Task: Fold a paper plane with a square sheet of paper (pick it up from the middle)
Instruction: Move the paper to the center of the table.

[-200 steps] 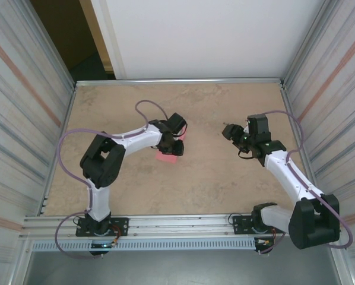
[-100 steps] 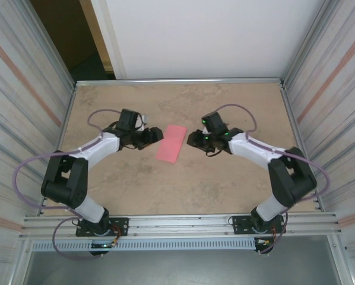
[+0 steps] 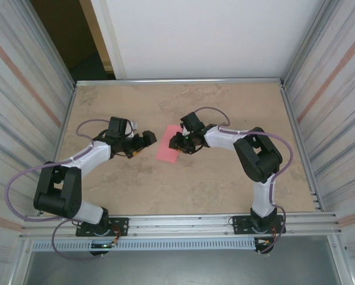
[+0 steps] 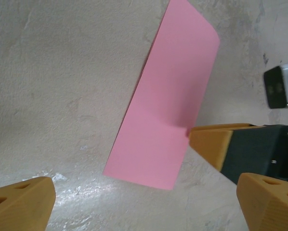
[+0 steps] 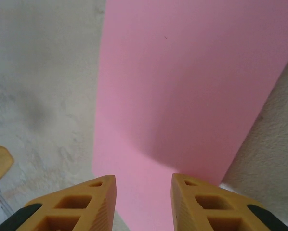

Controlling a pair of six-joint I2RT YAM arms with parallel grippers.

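1. Since half a second ago, the right hand [image 3: 176, 142] has come in from beside the square sheet of paper [image 3: 164, 154] and now sits over its right edge. The left hand [image 3: 143, 141] has drawn slightly back to the left, with its jaws spreading.
2. The desk [image 3: 225, 184] is a beige, marbled surface edged by aluminium rails [image 3: 177, 81]. Ribbed metal walls [image 3: 23, 89] stand on both sides, and a white panel [image 3: 201, 35] closes the back, with a dark opening [image 3: 65, 35] to its left.
3. The paper lies flat near the desk's middle, between the two hands, and shows as a long pink rectangle.
4. The left hand is spread wide and holds nothing. Its fingertips sit near the paper's left side, apart from it.
5. The right hand's jaws stand a narrow gap apart above the paper. One orange fingertip [image 4: 206, 142] touches the paper's right edge. Whether the hand presses or pinches the sheet cannot be told.
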